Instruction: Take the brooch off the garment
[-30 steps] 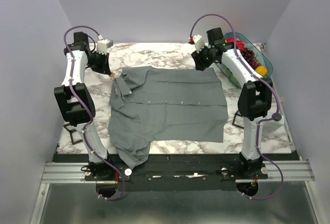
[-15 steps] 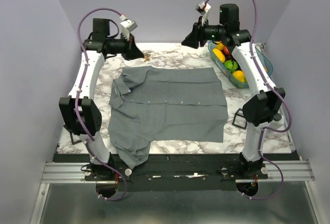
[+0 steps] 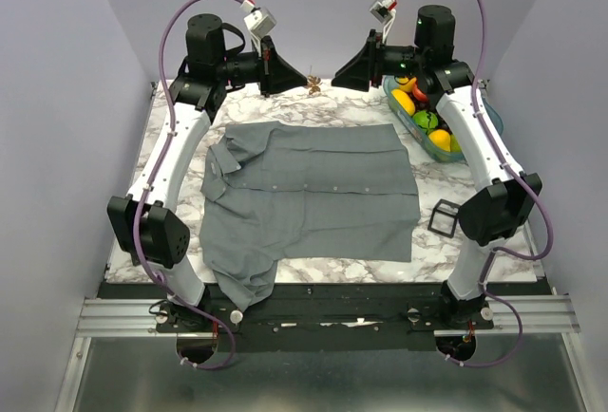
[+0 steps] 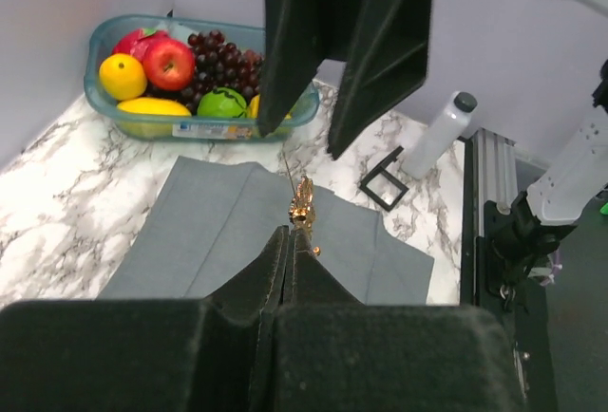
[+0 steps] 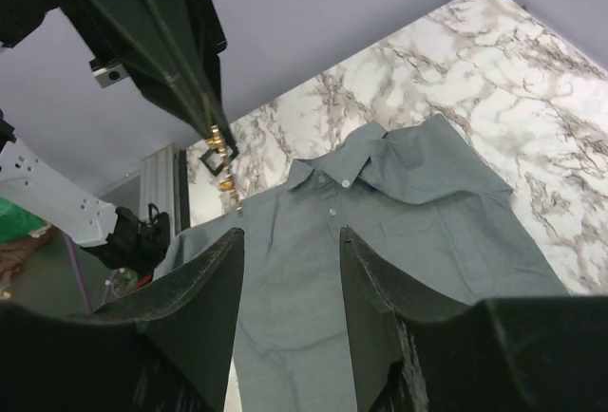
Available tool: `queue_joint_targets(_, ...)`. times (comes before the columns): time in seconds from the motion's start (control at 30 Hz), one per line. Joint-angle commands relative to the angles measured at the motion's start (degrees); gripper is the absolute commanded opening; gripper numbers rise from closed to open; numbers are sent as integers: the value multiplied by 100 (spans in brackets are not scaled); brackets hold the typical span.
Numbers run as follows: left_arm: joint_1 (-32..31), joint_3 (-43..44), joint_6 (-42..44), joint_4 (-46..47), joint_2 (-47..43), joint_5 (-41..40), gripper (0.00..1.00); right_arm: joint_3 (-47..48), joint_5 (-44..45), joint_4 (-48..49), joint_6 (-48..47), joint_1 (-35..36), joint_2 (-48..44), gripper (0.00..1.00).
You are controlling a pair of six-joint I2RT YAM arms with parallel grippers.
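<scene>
Pinched tight at the tips of the left gripper (image 4: 288, 241): the brooch (image 4: 302, 205), small and golden-brown, up in the air above the far edge of the marble table (image 3: 351, 108), well clear of the grey shirt (image 3: 313, 194). Facing it from the right, just apart: the right gripper (image 5: 290, 241), fingers partly open, grasping nothing. Flat on the table, the shirt, collar to the left. In the far right corner, a clear bin of fruit (image 4: 228, 129); beside the right arm, a black wire-frame cube (image 3: 443, 205)
</scene>
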Motion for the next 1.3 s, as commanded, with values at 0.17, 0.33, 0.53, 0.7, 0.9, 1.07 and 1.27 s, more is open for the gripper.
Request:
queue_joint_targets(0.17,-169,-325,-115,108,-520,122,0,-323,-800,847,904,25,-208,54)
queue_joint_targets(0.33,-169,-308,-9,-15,-520,87,0,-596,-1177,1164,1054,34,-401,54)
queue_joint_targets(0.53,-169,-255,-27,-15,-459,69,0,-772,-1670,1620,1255,51,-481,54)
queue_joint_targets(0.7,-178,-202,-79,55,-371,96,0,-518,-1504,1683,1406,69,-252,54)
queue_joint_targets(0.9,-178,-194,-114,37,-318,131,0,-386,-1547,1700,1432,148,-77,54)
queue_joint_targets(1.07,-169,-176,-176,99,-266,175,0,-289,-1583,1736,1467,245,82,49)
queue_joint_targets(1.27,-177,-158,-185,81,-213,183,0,-131,-1565,1736,1494,262,231,45)
